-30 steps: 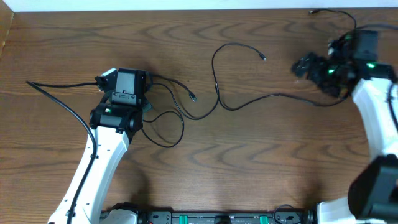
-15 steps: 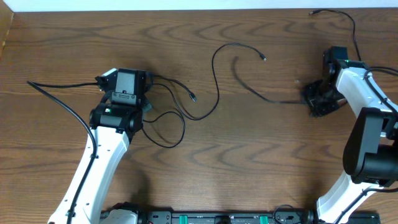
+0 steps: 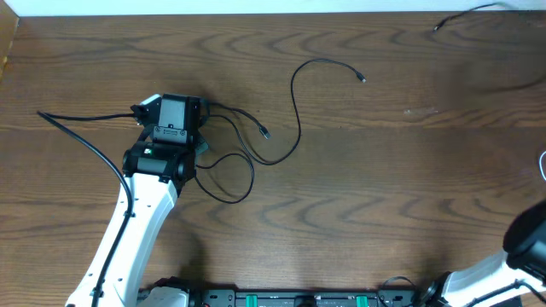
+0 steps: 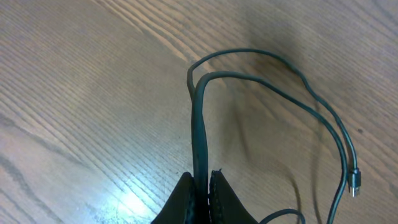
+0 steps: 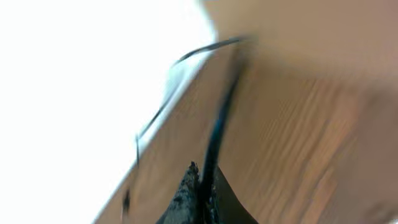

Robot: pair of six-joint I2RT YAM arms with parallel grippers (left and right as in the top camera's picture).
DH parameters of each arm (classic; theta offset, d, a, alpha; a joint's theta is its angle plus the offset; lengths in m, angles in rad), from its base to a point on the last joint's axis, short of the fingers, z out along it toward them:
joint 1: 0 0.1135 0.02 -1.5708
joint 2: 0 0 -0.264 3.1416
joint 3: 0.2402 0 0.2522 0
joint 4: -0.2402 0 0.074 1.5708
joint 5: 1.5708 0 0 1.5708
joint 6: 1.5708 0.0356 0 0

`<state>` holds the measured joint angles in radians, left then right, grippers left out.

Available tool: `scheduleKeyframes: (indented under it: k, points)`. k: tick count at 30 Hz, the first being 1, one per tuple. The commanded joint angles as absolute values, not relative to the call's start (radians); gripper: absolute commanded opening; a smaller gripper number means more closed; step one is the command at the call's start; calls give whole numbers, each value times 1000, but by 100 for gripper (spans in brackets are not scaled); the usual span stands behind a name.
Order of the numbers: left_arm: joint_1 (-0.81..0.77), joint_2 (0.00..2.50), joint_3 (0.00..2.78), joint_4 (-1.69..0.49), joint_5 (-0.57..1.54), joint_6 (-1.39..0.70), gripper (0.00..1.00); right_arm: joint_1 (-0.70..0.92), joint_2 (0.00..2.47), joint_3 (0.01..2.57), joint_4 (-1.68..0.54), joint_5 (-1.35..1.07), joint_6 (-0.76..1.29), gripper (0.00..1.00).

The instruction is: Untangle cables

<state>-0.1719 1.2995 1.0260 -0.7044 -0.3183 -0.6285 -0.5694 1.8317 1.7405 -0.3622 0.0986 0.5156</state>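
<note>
1. At our bench (image 3: 384, 196), the left claw (image 4: 202, 188) is pressed together on a black cable (image 4: 199, 124). The cable runs straight toward 12 o'clock, then bends off toward 4 o'clock.
2. Seen from overhead, its loops (image 3: 296, 111) stretch from that claw toward 3 o'clock. The free plug (image 3: 363, 78) points to 4 o'clock.
3. The right claw (image 5: 200, 193), blurred, pinches a second cable (image 5: 217, 124) that leads toward 1 o'clock.

Thin black cables (image 3: 294, 102) sprawl in crossing loops left of centre, a separate cable (image 3: 461, 16) lying at the top-right corner.
</note>
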Motion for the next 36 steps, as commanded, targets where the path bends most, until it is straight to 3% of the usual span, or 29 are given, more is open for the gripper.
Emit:
scheduleKeyframes:
  k: [1, 6, 14, 15, 18, 23, 34, 36]
  points:
    - [-169, 1287, 1033, -710, -290, -625, 8, -636, 1811, 1812, -355, 291, 424, 1]
    - [-169, 1287, 1033, -714, -269, -625, 8, -666, 1849, 1810, -344, 199, 355, 1]
    - [-169, 1287, 1033, -714, -140, -625, 8, -612, 2135, 1810, -295, 200, 351, 4]
    - [-170, 1287, 1033, -714, -110, -625, 8, -610, 2167, 1810, -308, 204, 353, 8]
    - [-170, 1287, 1033, -714, -37, -624, 8, -614, 2224, 1810, -349, 206, 409, 54]
    - [-170, 1287, 1033, -714, 12, -622, 8, -615, 2205, 1817, -368, 94, 385, 97]
    - [-170, 1287, 1033, -714, 72, -604, 8, -618, 1929, 1820, -223, -291, 212, 99]
    - [-170, 1287, 1033, -714, 80, -595, 8, -628, 1880, 1820, -161, -96, 295, 99]
